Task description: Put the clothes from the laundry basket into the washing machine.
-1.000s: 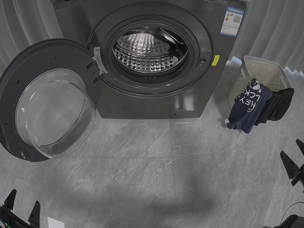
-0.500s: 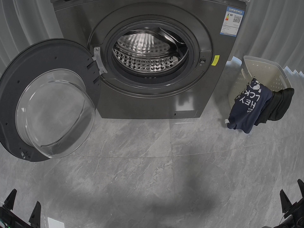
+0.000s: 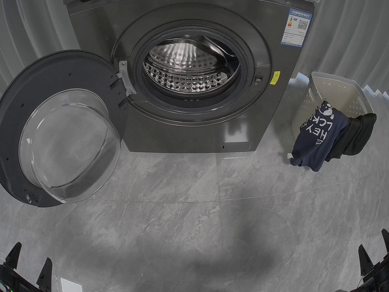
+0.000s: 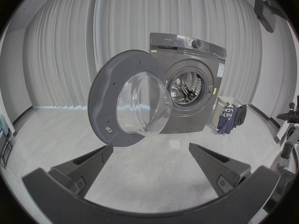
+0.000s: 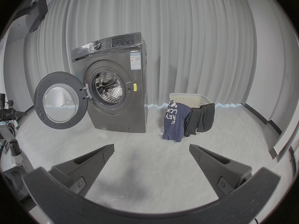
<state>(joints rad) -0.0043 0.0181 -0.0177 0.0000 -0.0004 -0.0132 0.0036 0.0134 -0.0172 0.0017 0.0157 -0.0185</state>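
Note:
A grey front-loading washing machine stands ahead with its round door swung wide to the left and its steel drum bare. To its right sits a pale laundry basket. A navy printed shirt and a black garment hang over the basket's front rim. My left gripper sits low at the bottom left, open and holding nothing. My right gripper is low at the bottom right, open too, well short of the basket. Both wrist views show the machine and the clothes far off.
Grey marble-look floor lies open between me and the machine. Pale pleated curtains close off the back. The open door juts out over the floor on the left side.
My right gripper has dropped down and back, from beside the basket's level to the lower right corner. The left gripper has stayed put.

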